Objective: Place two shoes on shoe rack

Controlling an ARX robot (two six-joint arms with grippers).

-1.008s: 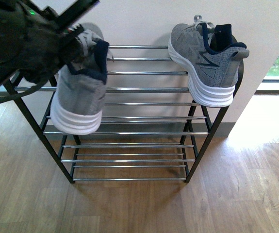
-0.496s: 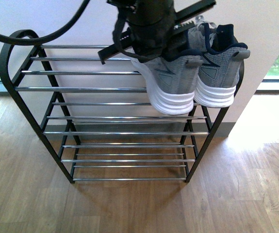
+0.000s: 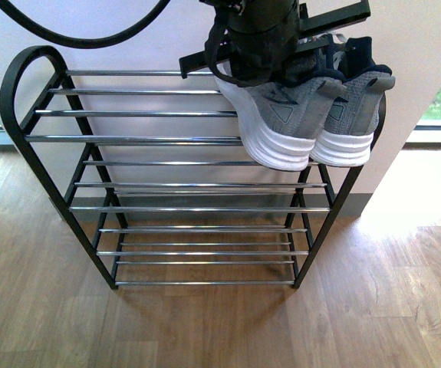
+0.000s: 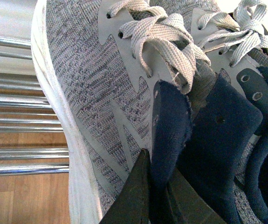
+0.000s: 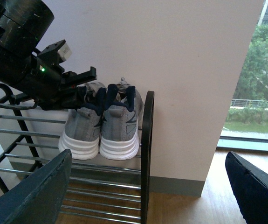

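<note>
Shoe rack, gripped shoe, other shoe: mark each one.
shoe rack [image 3: 4,86]: front view, black frame's rounded top corner.
gripped shoe [image 3: 281,115]: front view, grey side above the white sole.
other shoe [image 3: 358,111]: front view, grey heel panel.

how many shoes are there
2, side by side on the shoe rack, top shelf, right end: outer shoe by the frame, inner shoe gripped at its collar by the left tool.

Front view above rack [image 3: 166,140], wrist views share shoes [image 5: 120,122]

Two shoes [image 3: 281,123] side by side, right end of shoe rack [image 3: 128,139] top
</note>
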